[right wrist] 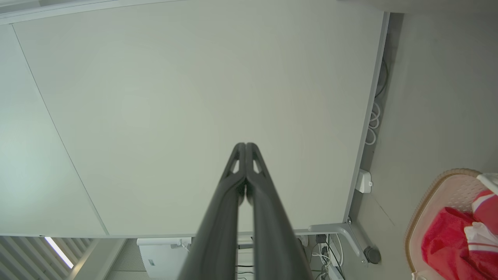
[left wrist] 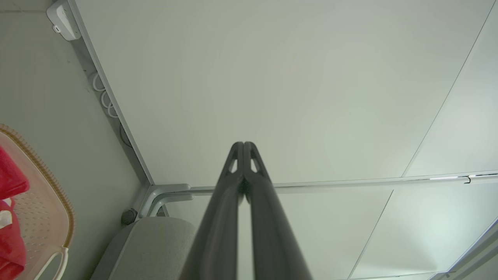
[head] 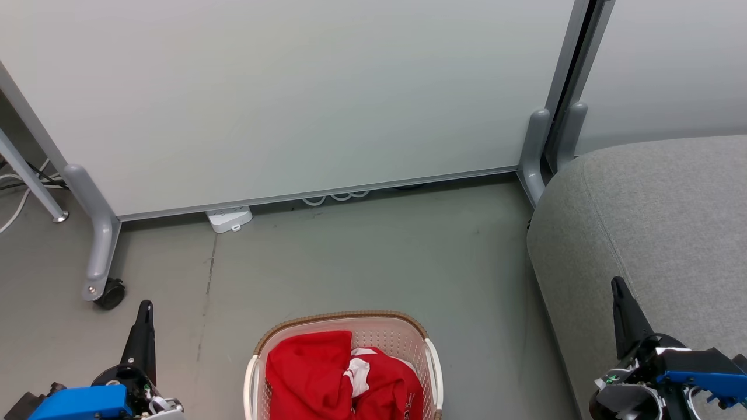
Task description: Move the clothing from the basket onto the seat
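End effectors point(left wrist: 244, 144) point(right wrist: 246, 144) closed — two garments point(head: 309, 373), one basket point(head: 344, 316)

Diffuse, even light; you see soft shadow on the floor point(head: 379, 262) under the partition point(head: 292, 99). Wrist views bow straight lines at their edges; focus is sharp except on the near parts of the fingers.

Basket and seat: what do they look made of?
The basket looks like cream moulded plastic, matte, with perforated walls and a brown woven-look rim. The seat looks upholstered in light grey woven fabric, going by its fine flecked texture and seam.
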Tool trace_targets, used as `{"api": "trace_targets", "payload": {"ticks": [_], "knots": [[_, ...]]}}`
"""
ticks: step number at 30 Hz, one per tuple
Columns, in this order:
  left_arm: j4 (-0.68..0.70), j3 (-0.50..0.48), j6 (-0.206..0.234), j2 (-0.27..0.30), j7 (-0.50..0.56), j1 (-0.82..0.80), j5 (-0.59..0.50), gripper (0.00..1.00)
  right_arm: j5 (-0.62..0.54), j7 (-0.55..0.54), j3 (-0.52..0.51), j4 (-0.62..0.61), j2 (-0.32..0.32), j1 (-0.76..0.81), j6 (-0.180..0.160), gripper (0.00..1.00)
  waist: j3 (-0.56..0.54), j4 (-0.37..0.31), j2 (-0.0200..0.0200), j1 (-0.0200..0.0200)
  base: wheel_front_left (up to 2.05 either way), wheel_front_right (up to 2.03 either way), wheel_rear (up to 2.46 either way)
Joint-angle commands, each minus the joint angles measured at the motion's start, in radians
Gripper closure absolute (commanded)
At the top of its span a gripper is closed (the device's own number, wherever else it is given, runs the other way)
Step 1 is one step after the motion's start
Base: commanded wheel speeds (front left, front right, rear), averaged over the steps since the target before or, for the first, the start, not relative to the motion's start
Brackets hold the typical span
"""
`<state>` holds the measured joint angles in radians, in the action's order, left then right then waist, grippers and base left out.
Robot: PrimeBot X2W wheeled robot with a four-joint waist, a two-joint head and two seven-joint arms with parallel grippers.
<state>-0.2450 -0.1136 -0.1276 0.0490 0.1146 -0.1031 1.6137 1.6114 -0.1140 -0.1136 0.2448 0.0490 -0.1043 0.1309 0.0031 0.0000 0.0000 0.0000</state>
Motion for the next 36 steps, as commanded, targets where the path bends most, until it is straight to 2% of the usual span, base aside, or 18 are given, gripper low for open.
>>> {"api": "trace_targets", "payload": {"ticks": [1,11,12,24,31,36], "knots": [[0.000,-0.002,-0.006,0.003,0.002,-0.012,-0.002,1.00,0.003,-0.001,-0.001,0.001,0.002,-0.009,0.000,1.00,0.000,0.000,0.0000,0.0000,0.00,0.00,0.00],[0.000,-0.002,-0.006,0.003,0.002,-0.012,-0.002,1.00,0.003,-0.001,-0.001,0.001,0.002,-0.009,0.000,1.00,0.000,0.000,0.0000,0.0000,0.00,0.00,0.00],[0.000,0.000,0.000,0.000,0.000,0.000,0.000,0.00,0.000,0.000,0.000,0.000,0.000,0.000,0.000,0.00,0.000,0.000,0.0000,0.0000,0.00,0.00,0.00],[-0.014,0.031,0.007,-0.007,-0.047,0.017,-0.050,0.00,-0.042,0.046,0.038,0.023,-0.002,0.018,0.000,0.00,0.000,-0.001,0.0000,0.0000,0.00,0.00,0.00],[0.010,0.053,0.022,-0.006,-0.080,0.021,-0.193,0.00,-0.159,0.078,0.051,0.023,-0.002,0.011,0.000,0.00,0.001,-0.001,0.0000,0.0000,0.00,0.00,0.00],[0.029,0.073,0.029,-0.005,-0.106,0.027,-0.315,0.00,-0.320,0.105,0.051,0.020,-0.001,0.009,0.000,0.00,0.002,-0.001,0.0000,0.0000,0.00,0.00,0.00]]}}
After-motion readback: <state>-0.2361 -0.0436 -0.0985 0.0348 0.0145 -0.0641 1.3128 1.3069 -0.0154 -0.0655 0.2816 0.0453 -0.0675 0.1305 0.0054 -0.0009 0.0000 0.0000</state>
